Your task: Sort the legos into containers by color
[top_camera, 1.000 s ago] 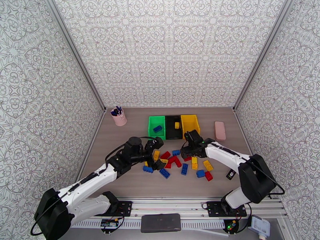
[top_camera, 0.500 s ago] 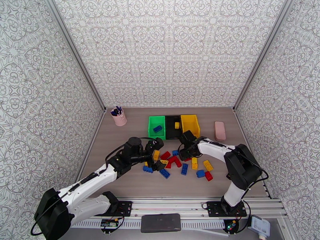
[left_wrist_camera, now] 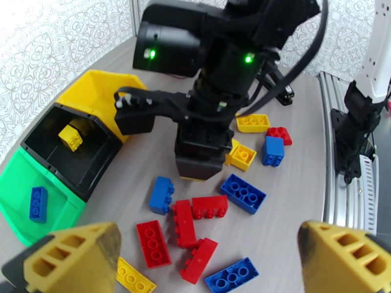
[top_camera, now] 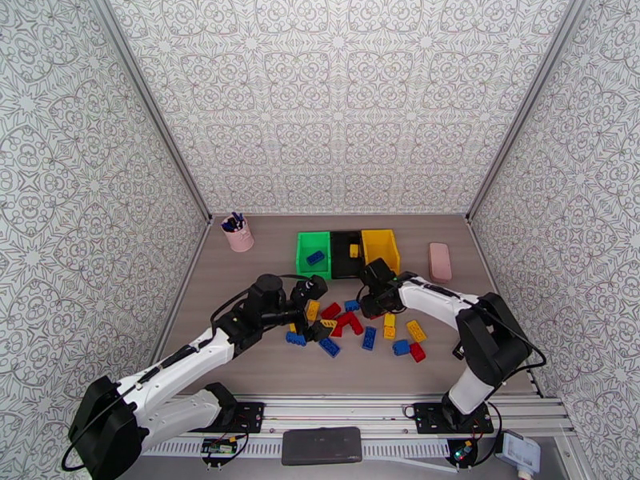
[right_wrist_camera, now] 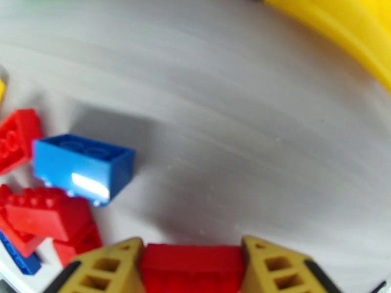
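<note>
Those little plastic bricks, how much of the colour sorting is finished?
Barely begun. Done: one small blue brick lies in the green plastic bin, one yellow brick in the black plastic bin. In hand: the right end effector grips a red brick; the left end effector is open. Left: the loose red, blue and yellow bricks on the table.

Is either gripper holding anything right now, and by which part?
The right gripper pinches a red lego by two opposite sides, between its fingers. The left gripper is open, holding nothing.
</note>
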